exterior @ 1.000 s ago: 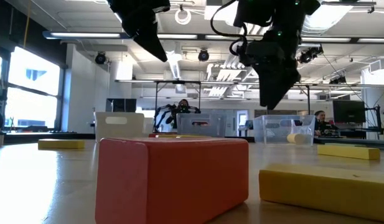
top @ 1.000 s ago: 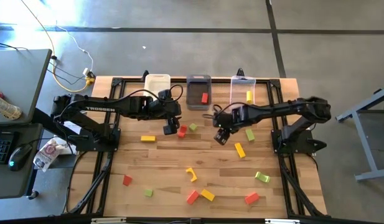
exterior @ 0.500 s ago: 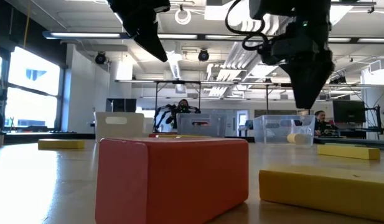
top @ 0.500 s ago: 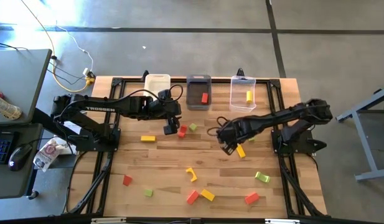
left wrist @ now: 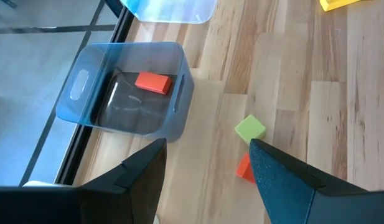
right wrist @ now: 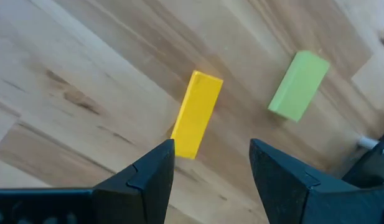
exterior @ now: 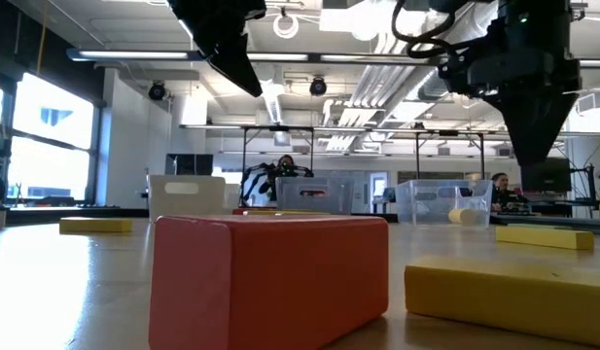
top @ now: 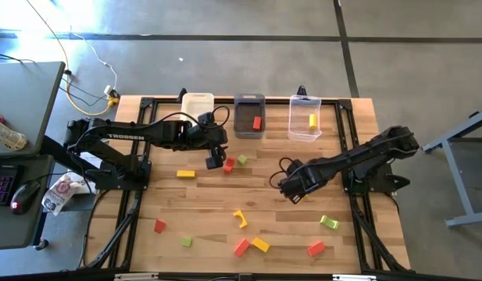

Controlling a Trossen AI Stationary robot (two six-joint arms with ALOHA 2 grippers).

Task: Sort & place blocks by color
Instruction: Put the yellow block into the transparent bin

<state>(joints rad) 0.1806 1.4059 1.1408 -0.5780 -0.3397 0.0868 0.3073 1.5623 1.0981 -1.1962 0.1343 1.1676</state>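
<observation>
Red, yellow and light green blocks lie scattered on the wooden table. My right gripper (top: 291,188) (right wrist: 210,155) is open and hovers over a yellow bar (right wrist: 196,114), which lies flat beside a green bar (right wrist: 299,94); in the high view the gripper hides that yellow bar. My left gripper (top: 213,162) (left wrist: 207,149) is open above the table, next to a red block (top: 229,163) and a green cube (top: 241,158) (left wrist: 249,127). The dark grey bin (top: 249,115) holds a red block (left wrist: 154,82). The clear bin (top: 305,117) holds a yellow piece (top: 312,120).
A white bin (top: 198,104) stands left of the grey one at the far edge. Near the front lie a yellow angled piece (top: 240,218), red blocks (top: 241,247) (top: 315,249) (top: 159,226), green ones (top: 328,222) (top: 186,242) and a yellow one (top: 260,244). A yellow bar (top: 186,173) lies left of centre.
My right gripper has travelled toward the table's near edge and a little to the right, from beside the green bar to over the yellow bar. It stays open. The blocks have kept their places.
</observation>
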